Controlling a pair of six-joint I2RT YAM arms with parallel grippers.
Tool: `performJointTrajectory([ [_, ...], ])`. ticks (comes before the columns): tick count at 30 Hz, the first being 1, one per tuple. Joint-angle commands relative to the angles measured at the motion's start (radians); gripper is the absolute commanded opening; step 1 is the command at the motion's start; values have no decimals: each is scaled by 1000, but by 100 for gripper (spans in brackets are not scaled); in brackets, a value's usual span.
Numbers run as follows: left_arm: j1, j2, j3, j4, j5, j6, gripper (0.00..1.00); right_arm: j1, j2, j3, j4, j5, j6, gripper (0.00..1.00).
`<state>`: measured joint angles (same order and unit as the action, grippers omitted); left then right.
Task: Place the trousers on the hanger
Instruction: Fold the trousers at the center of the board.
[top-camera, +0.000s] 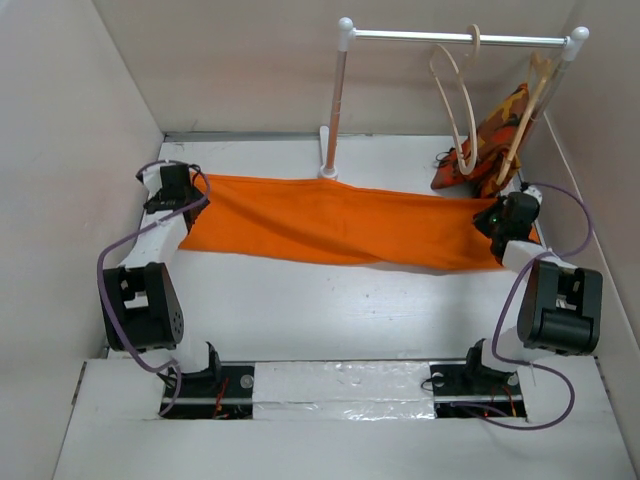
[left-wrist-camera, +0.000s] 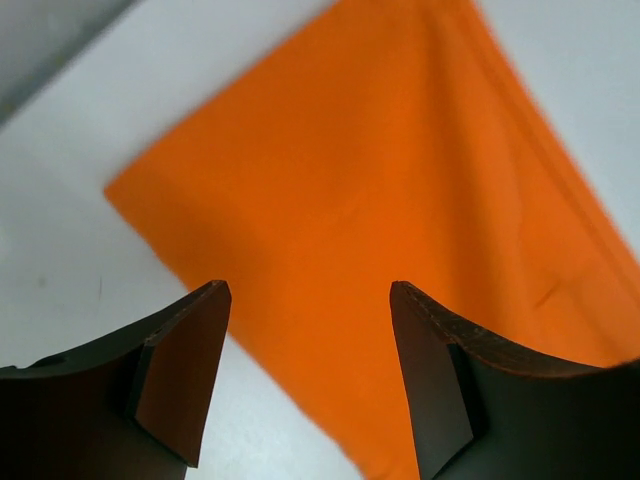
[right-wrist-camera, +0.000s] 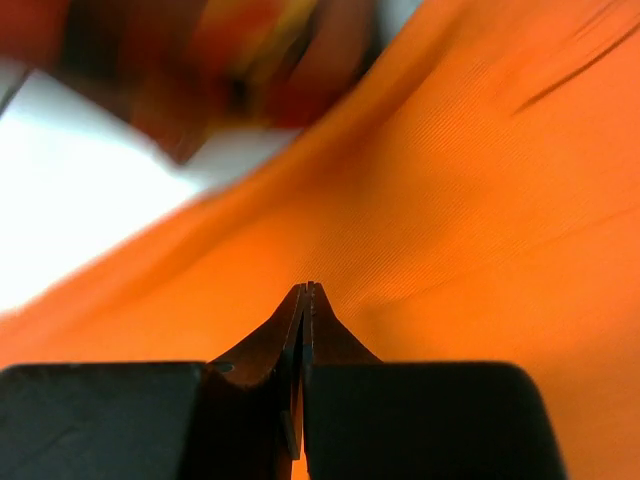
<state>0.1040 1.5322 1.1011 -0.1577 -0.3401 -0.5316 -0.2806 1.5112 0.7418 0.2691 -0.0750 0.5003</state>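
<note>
Table (top-camera: 330, 310): white, and from my seat it runs from the arm bases at the near edge back to the rear wall.
Left gripper (left-wrist-camera: 308, 300): fingers spread wide, over the left end of the trousers; I see cloth and bare table between them, but I cannot tell whether the tips touch the cloth.
Right gripper (right-wrist-camera: 308, 289): fingertips pressed together at the right end of the trousers, empty above the orange cloth, with a crease beyond the tips.
Trousers (top-camera: 340, 225): bright orange, stretched in a long band across the table from one gripper to the other; the left end lies flat with a square corner.
Rack (top-camera: 335, 100): its white post stands just behind the trousers' far edge, and the metal rail crosses to the right along the back.
Hanger (top-camera: 466, 105): pale wood, hooked on the rail and hanging bare, well above the trousers' right end.
Camouflage garment (top-camera: 500, 130): on a second wooden hanger (top-camera: 530, 100) at the far right, sagging down to the table just behind the right gripper.
</note>
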Motion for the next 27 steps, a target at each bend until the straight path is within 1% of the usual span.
performJointTrajectory([
  [1,-1,-49,-107,-31,90,-85,63,73,-75,-48,189,-54,40,0],
  [2,-1,-44,-128,-31,92,-99,65,86,-77,-65,199,-66,47,0],
  [4,29,-11,-133,-46,104,-152,65,127,-88,-87,240,-92,58,0],
  [6,51,20,-144,-39,136,-182,65,158,-108,-105,246,-91,52,0],
  [7,72,57,-148,-20,166,-201,65,187,-111,-111,254,-100,47,1],
  [9,85,97,-138,-19,177,-215,65,221,-129,-124,269,-117,43,4],
  [10,85,133,-129,-25,167,-220,64,263,-134,-139,289,-118,40,5],
  [12,85,169,-103,-37,155,-222,64,308,-157,-150,292,-98,30,6],
  [14,85,177,-101,-26,136,-222,64,360,-163,-153,283,-74,15,6],
  [17,85,204,-93,-9,139,-235,62,391,-152,-147,291,-89,14,7],
  [20,85,243,-80,7,136,-261,59,425,-152,-145,297,-117,11,7],
  [21,85,252,-67,10,135,-260,54,449,-157,-148,297,-112,9,7],
  [23,85,278,-52,17,121,-248,50,474,-183,-156,285,-95,-2,7],
  [24,85,284,-46,12,115,-243,44,486,-192,-159,282,-92,-3,7],
  [26,85,296,-35,24,130,-220,38,521,-213,-162,274,-88,-17,7],
  [27,85,301,-23,30,139,-209,30,537,-218,-170,272,-89,-22,8],
])
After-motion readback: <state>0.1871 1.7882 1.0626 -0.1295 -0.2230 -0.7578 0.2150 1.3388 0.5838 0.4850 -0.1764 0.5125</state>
